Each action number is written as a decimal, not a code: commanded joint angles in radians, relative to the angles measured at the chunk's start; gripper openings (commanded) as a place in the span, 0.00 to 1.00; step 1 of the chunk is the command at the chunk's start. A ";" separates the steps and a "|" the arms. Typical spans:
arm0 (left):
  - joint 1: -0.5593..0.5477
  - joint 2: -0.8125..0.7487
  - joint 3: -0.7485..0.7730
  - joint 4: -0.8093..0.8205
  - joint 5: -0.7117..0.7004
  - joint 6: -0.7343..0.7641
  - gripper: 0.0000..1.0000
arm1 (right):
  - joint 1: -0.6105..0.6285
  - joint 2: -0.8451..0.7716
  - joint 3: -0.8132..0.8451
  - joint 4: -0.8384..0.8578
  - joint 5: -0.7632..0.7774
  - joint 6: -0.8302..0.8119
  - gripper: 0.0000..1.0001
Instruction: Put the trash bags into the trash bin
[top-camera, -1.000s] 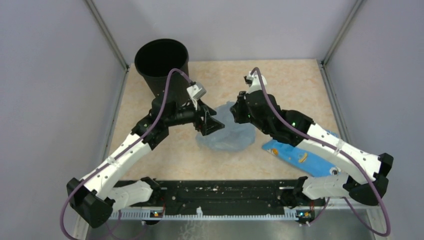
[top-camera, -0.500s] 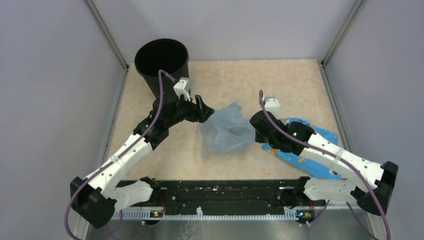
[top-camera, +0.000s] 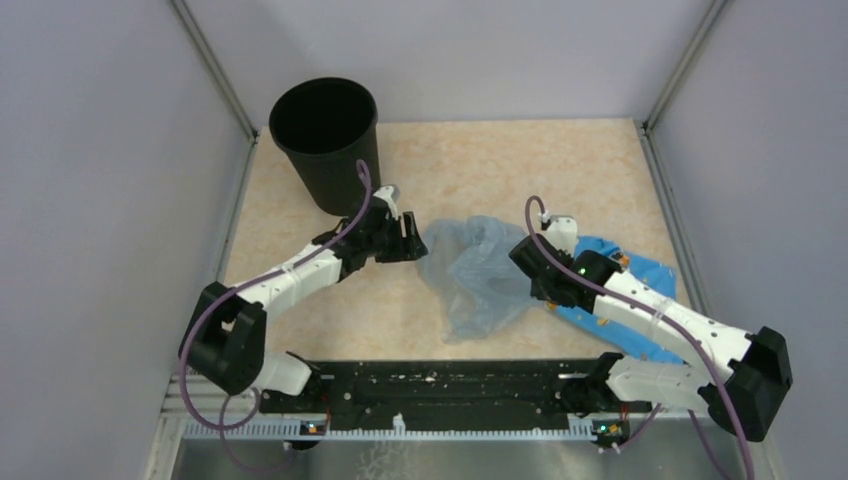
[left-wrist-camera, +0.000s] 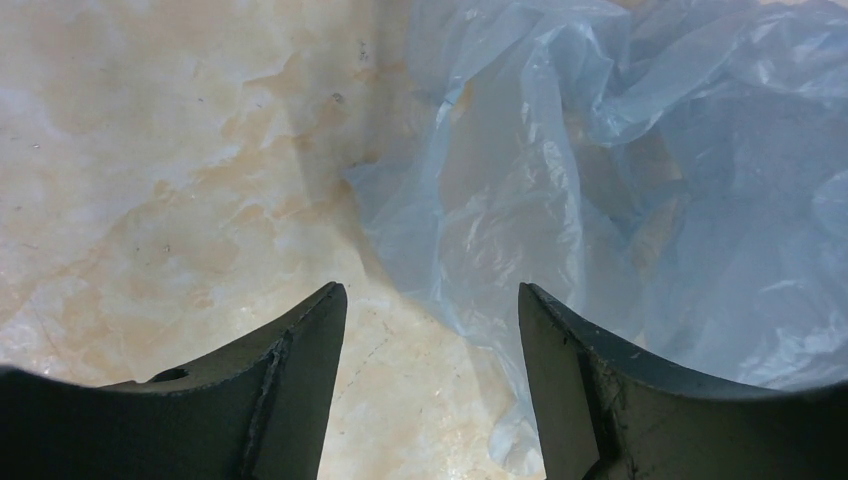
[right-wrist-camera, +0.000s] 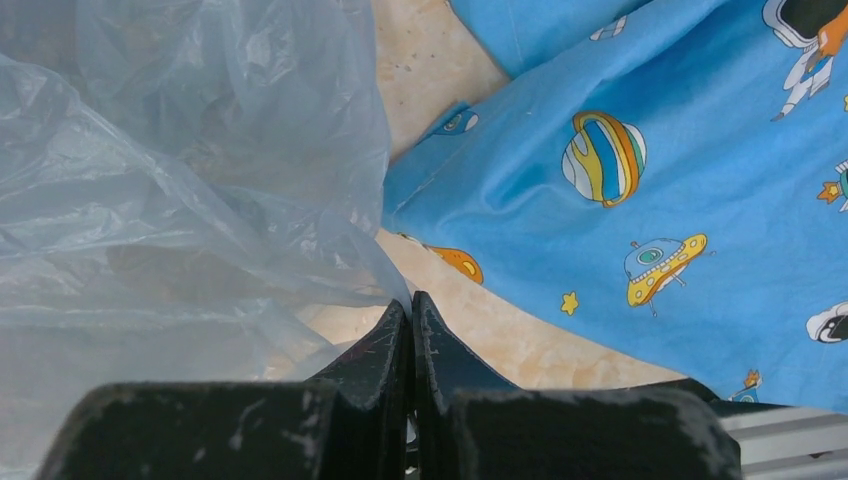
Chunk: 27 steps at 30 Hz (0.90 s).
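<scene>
Presently on the tabletop (beige, marbled like stone, smooth):

1. Trash bag: thin, translucent, pale grey-blue film, crinkled and glossy. It lies crumpled at the middle of the tabletop, with one lobe trailing toward the near edge.
2. Trash bin: round, black, smooth plastic, tapering to its base. It stands upright in the far left corner with its mouth open, well apart from the bag.
3. Left tool: it sits low over the surface at the bag's left edge, between bag and bin. Its dark, curved fingers stand wide apart and grip nothing; bare tabletop and a fringe of film show in the gap.
4. Right tool: its fingers are pressed together at the bag's right side. The film gathers to a point at the tips and seems pinched there.
5. Blue cloth: soft fabric printed with cartoon planets, saucers and stars. It lies flat near the right edge, partly under the right arm, and the bag's film meets its left border.
6. Purple cable: it loops up from the left wrist just in front of the bin's lower wall (the nearest thing in the way on that side).

Grey walls with metal corner posts hem in the left, far and right edges. Bare marbled surface shows from the bin across to the far right corner.
</scene>
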 joint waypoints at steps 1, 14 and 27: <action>0.003 0.064 0.012 0.103 0.037 0.000 0.71 | -0.013 0.008 -0.014 0.040 -0.007 0.006 0.00; 0.005 0.370 0.202 0.241 0.037 0.001 0.70 | -0.016 0.003 0.035 0.032 -0.022 -0.017 0.00; 0.000 0.361 0.730 0.016 -0.054 0.180 0.00 | -0.103 0.075 0.547 0.052 0.031 -0.256 0.00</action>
